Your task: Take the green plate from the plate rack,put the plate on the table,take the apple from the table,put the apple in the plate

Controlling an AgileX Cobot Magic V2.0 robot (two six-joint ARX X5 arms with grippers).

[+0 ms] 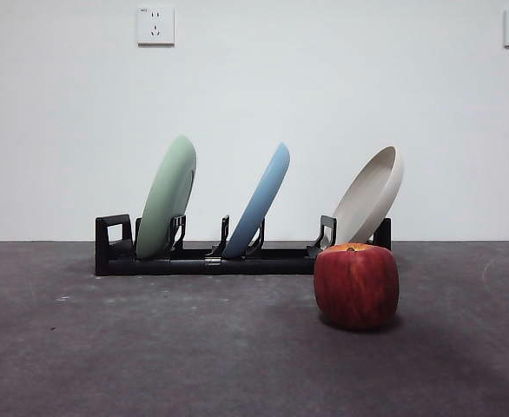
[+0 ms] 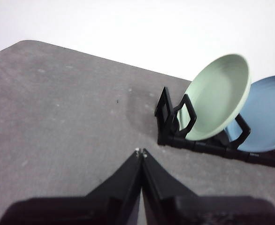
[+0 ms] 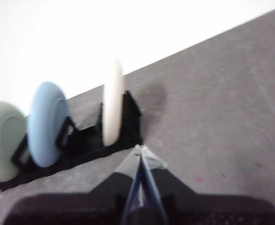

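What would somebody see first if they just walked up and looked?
Probably the three plates leaning in the black plate rack: the green plate at one end, a blue plate in the middle, a cream plate at the other. Next, the red apple on the table, in front of the cream plate.

Even soft light; right wrist view blurred.

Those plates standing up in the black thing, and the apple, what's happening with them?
Nothing is being handled yet. The pale green round plate leans in the long black slotted plate rack, next to a light blue plate and a cream plate. The big red apple sits on the dark grey table in front of the rack. The left pincer and right pincer are both shut, holding nothing, apart from the rack.
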